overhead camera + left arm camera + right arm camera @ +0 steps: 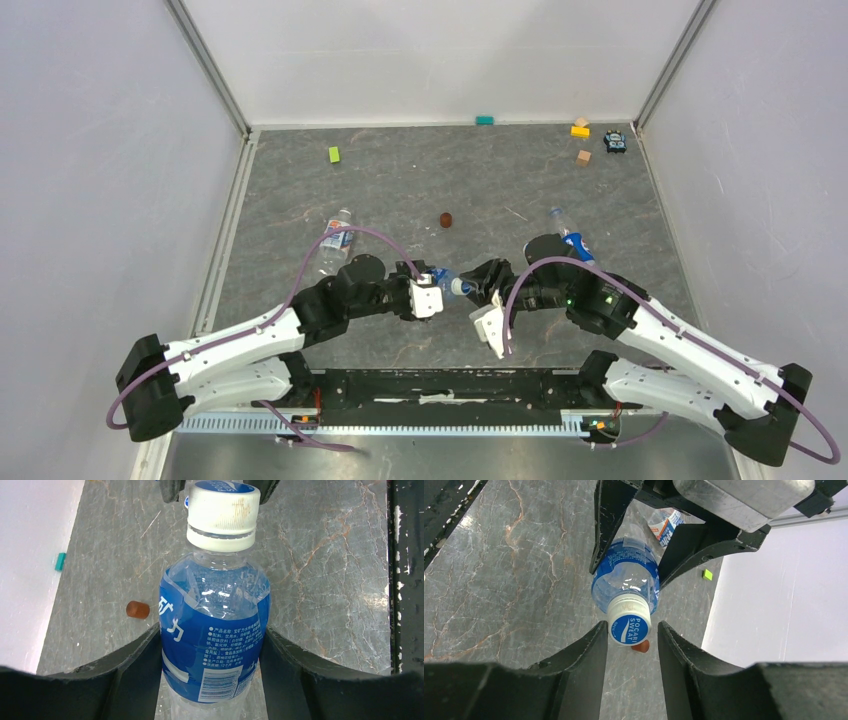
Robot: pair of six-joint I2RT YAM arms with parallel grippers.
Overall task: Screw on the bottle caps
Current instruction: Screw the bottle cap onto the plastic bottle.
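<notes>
Near the worktop's left edge, about halfway back, a small clear plastic water bottle with a blue-and-white wrap label [337, 240] lies on its side out of both arms' way. I cannot make out whether it is capped. My left hand [212, 631] is at the middle of the near edge, clamped on a second clear plastic bottle with a different, mostly blue label [212, 645]. Its fingers press the labelled body from both sides and hold it off the worktop, tilted, with the neck pointing up towards the right arm. I take that grip as an anchor, so the body cannot spin while the top is turned. A white round plastic screw cap with a blue printed top [223, 515] sits on that neck. How far down the thread it is, I cannot tell. My right hand [631, 627] meets it end-on, part-open, with one finger on each side of the cap. The left-hand finger looks to be touching it and a sliver of worktop shows past the other, so I judge it not yet gripped. Coming in along the bottle's axis lets the wrist roll do the screwing. A dark red-brown disc [446, 220] lies at the worktop's centre, beyond the two hands. A third clear labelled bottle [570, 238] lies right of centre, behind the right arm.
</notes>
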